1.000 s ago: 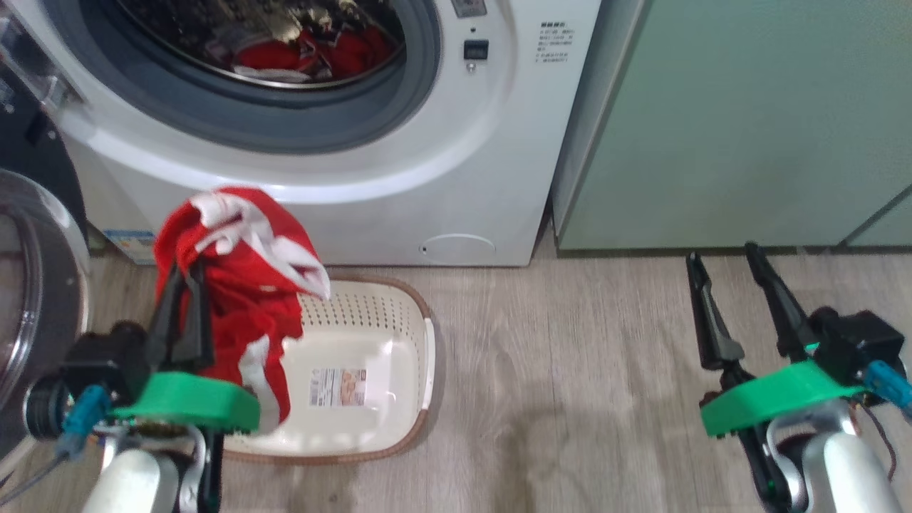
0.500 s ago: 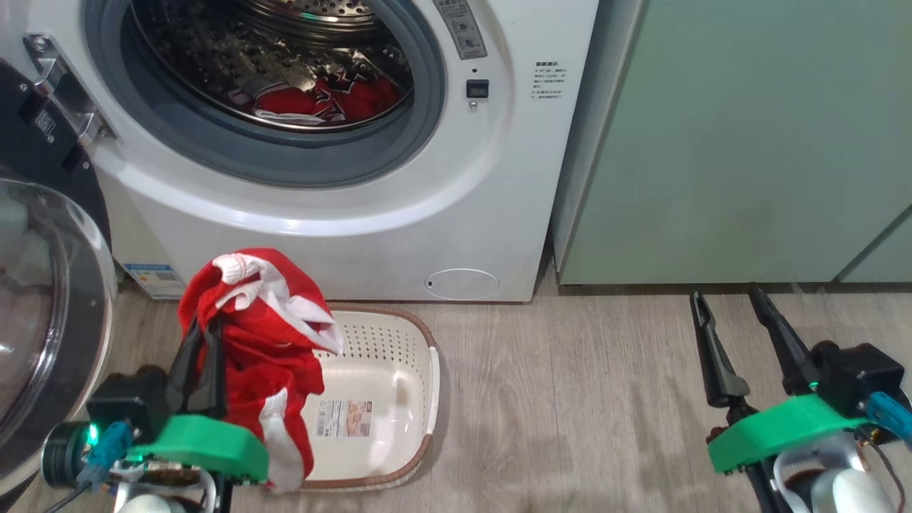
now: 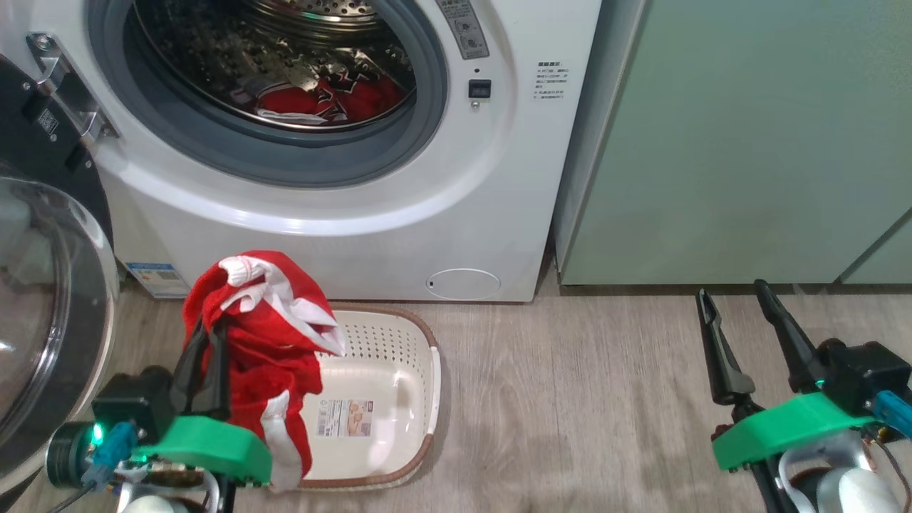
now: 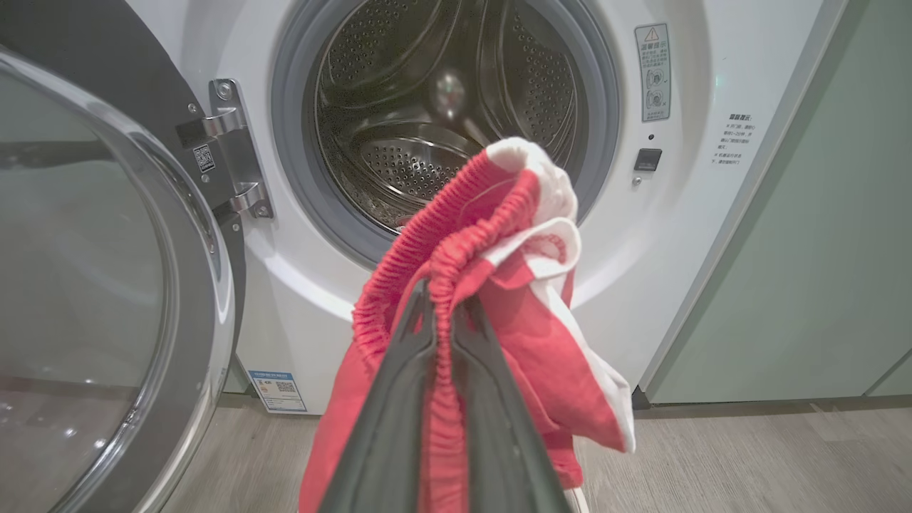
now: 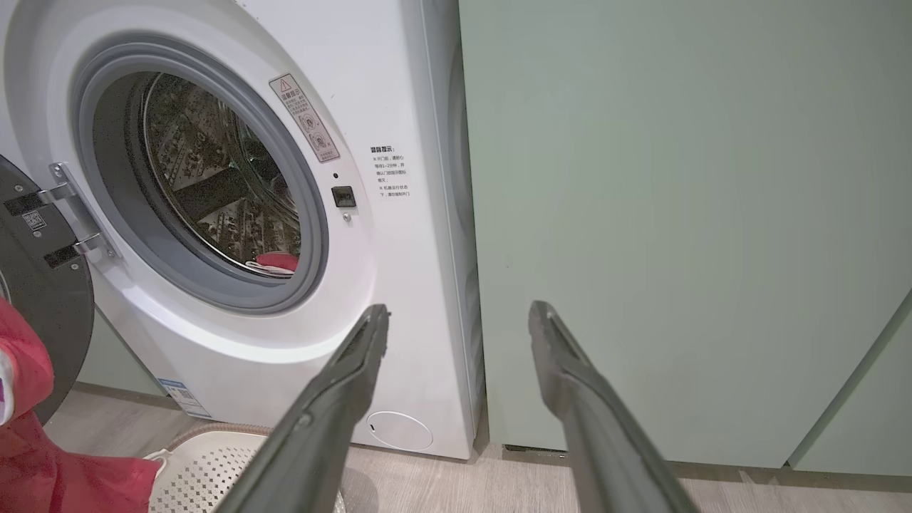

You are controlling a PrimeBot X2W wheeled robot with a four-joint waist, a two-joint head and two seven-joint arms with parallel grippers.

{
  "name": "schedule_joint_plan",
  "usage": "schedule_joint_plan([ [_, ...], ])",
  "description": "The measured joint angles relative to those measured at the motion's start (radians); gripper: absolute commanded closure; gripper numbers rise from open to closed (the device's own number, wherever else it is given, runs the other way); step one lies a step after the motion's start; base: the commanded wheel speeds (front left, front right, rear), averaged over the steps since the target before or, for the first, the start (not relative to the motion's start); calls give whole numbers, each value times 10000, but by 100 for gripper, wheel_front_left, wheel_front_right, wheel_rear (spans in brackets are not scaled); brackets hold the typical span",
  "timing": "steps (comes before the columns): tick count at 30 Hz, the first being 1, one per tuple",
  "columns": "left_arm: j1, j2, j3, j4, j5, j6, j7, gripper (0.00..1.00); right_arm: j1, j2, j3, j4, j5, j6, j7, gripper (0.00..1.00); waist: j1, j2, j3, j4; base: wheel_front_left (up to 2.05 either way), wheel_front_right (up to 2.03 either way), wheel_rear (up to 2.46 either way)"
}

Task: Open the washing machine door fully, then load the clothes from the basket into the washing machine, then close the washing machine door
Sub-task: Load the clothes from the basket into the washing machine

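Washing machine door [image 3: 50, 299]: it is swung open at the far left, with the glass bowl facing out. Its rim stands just beside the left arm, so little room is left on that side.
Left fingers [image 3: 187, 370]: they are pressed almost together on the red garment [image 3: 263, 335], and the gathered waistband is pinched between them.
Red garment: it is held up over the left end of the basket [image 3: 427, 342]. The white-trimmed hem hangs down past the near rim; whether it touches the rim cannot be told.
Basket: it is set on the floor [image 3: 570, 399] just in front of the washing machine [image 3: 442, 199], and the label sticker on its bottom is exposed.
Washing machine: the drum mouth is seen open above and beyond the held garment, ringed by the grey gasket. More red clothes [image 3: 320, 100] are lying low in the drum.
Floor: a broad open stretch is seen between the basket and the right arm.
Right fingers [image 3: 718, 349]: they are spread wide, with nothing held or touched. They are pointed toward the seam between the machine and the cabinet [image 3: 748, 142].
Cabinet: a pale green front is set close against the machine's right side.
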Motion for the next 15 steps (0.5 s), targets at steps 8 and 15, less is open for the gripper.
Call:
schedule_joint_plan([
  [8, -10, 0, -82, 2, -17, 2, -15, 100, 0, 2, -50, -142, -92, 0, 86, 0, 0, 0, 97, 20, 0, 0, 0],
  [15, -272, -15, -86, 79, -33, 13, -61, 100, -8, 2, -81, -374, -104, 0, 165, 0, 1, 0, 457, 8, 0, 0, 0],
])
